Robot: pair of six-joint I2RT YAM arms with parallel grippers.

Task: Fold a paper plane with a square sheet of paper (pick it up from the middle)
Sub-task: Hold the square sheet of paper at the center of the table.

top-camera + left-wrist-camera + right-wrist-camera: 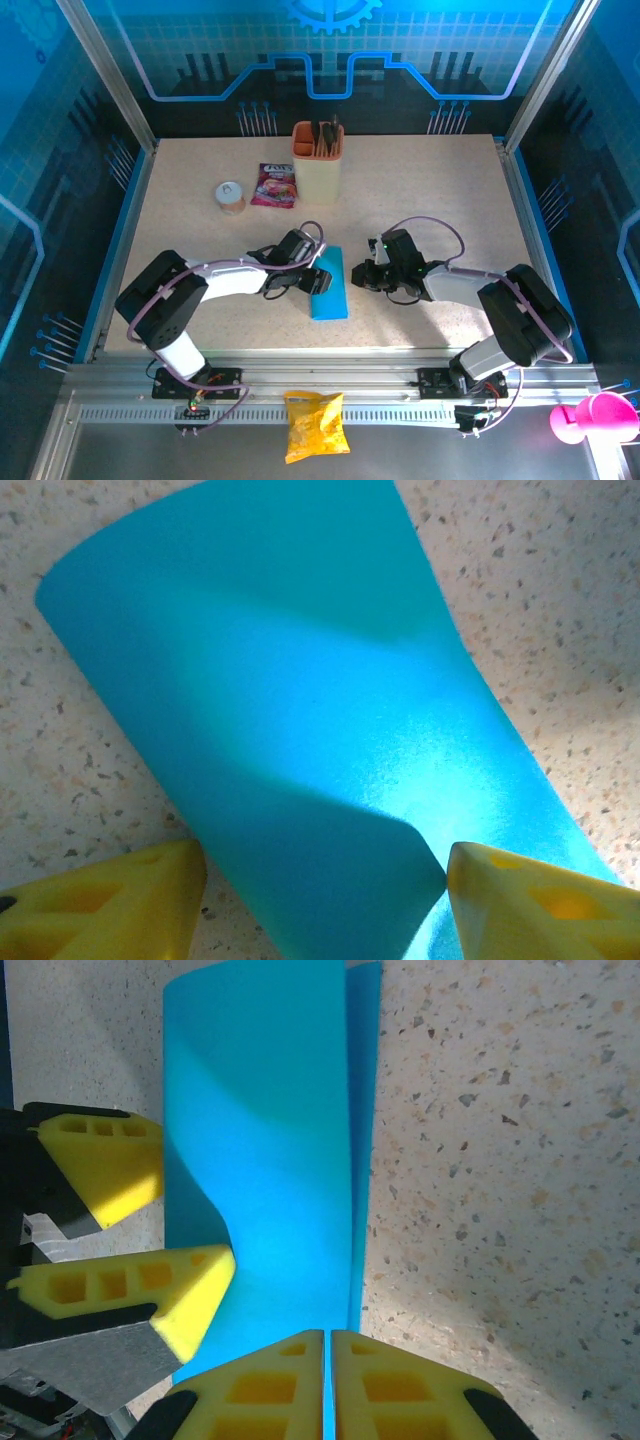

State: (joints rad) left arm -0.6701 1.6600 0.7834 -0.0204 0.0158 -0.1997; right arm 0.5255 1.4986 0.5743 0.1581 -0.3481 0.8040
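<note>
The blue paper (329, 284) lies half folded on the worktop (440, 200) between the arms. The right claw (328, 1380) is pressed together near its edge. The left claw (325, 865) is spread around the curled flap. I would push that flap flat slowly, edges lined up. Words on the pink packet (273, 186) are too small to read.

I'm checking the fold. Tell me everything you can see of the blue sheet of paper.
The square sheet of paper is thin, plain, slightly glossy bright blue, folded into a two-layer strip lying on the speckled table. Its upper layer bows upward, not pressed flat. That layer's edge sits between the fingers of the open left hand, one touching it. The tips of the shut right hand are near another edge.
</note>
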